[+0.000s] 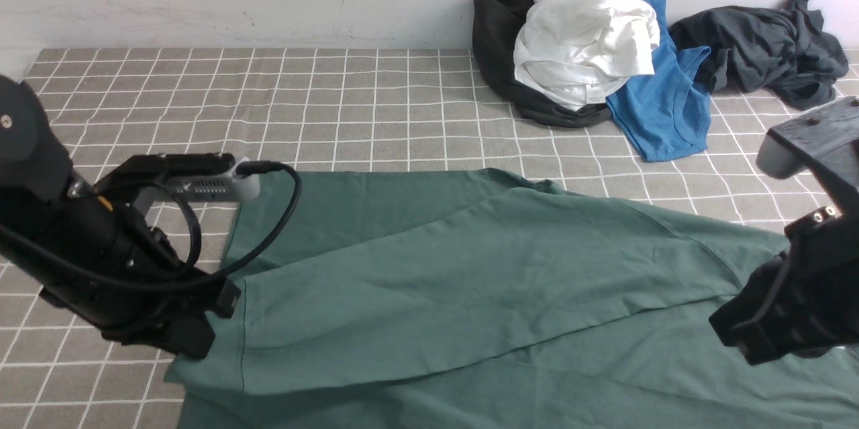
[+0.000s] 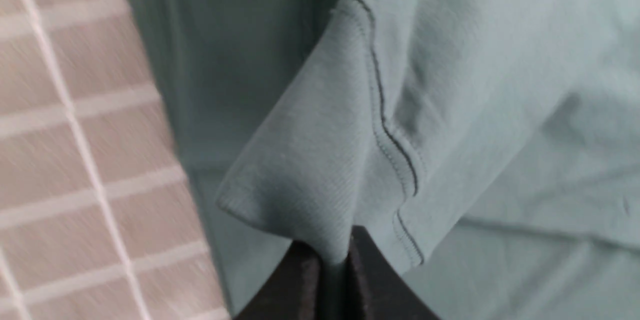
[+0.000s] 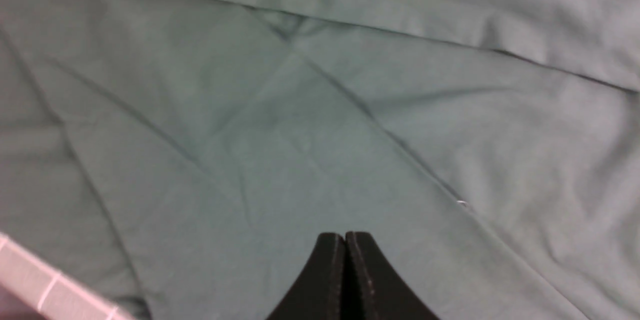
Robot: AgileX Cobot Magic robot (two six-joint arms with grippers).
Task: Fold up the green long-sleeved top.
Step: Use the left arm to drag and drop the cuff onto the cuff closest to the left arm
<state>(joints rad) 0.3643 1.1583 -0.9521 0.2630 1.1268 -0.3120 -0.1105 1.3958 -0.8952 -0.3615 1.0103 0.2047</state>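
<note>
The green long-sleeved top [image 1: 470, 268] lies spread over the near half of the table. One sleeve is laid across its body toward the left. My left gripper [image 1: 198, 340] is moving well above the table at the top's left edge. In the left wrist view the left gripper [image 2: 334, 260] is shut on a ribbed, stitched end of the top [image 2: 310, 160], which rises in a peak from the jaws. My right gripper [image 1: 746, 342] hovers over the top's right part. In its wrist view the right gripper [image 3: 345, 240] is shut with nothing in it, above flat green fabric [image 3: 300, 134].
A heap of clothes leans against the back wall at right: a black garment [image 1: 493, 33], white ones [image 1: 584, 33], a bright blue top [image 1: 664, 107] and a charcoal-grey garment [image 1: 765, 46]. The checked tablecloth [image 1: 335, 100] shows bare at the back left.
</note>
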